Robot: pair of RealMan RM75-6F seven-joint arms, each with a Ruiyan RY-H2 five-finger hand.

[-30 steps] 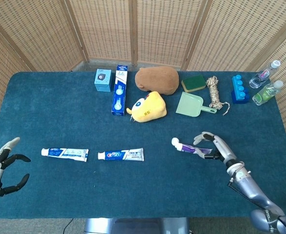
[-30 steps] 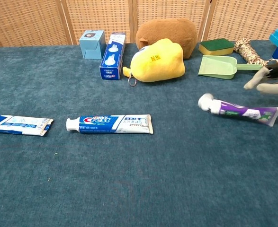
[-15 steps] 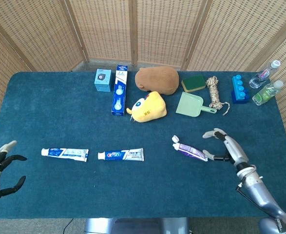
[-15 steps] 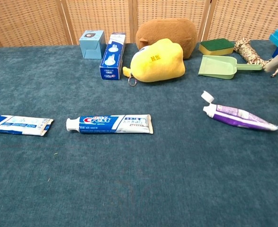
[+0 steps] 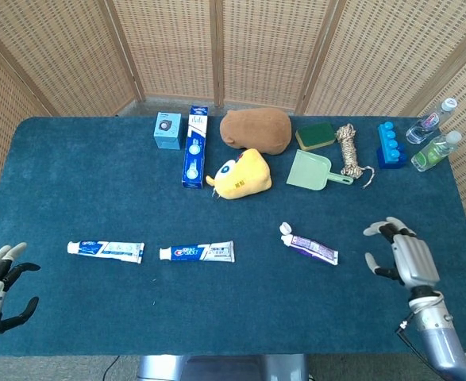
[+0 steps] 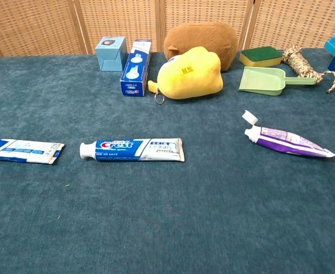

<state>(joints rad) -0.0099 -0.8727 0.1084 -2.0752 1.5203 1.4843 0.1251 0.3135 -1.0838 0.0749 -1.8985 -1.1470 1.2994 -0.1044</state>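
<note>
Blue table (image 5: 98,182), purple toothpaste tube (image 5: 310,246) lying flat, right robot hand (image 5: 403,258) empty nearby

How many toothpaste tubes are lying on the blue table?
3: a white-and-blue tube at the left, a blue Crest tube in the middle, and a purple tube with its white cap open nearest the right hand. None looks hidden.

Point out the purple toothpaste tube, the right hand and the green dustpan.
purple toothpaste tube (image 6: 287,140), chest view, middle of its body.
right hand (image 5: 408,259), head view, back of the hand.
green dustpan (image 5: 306,170), head view, middle of its scoop.
</note>
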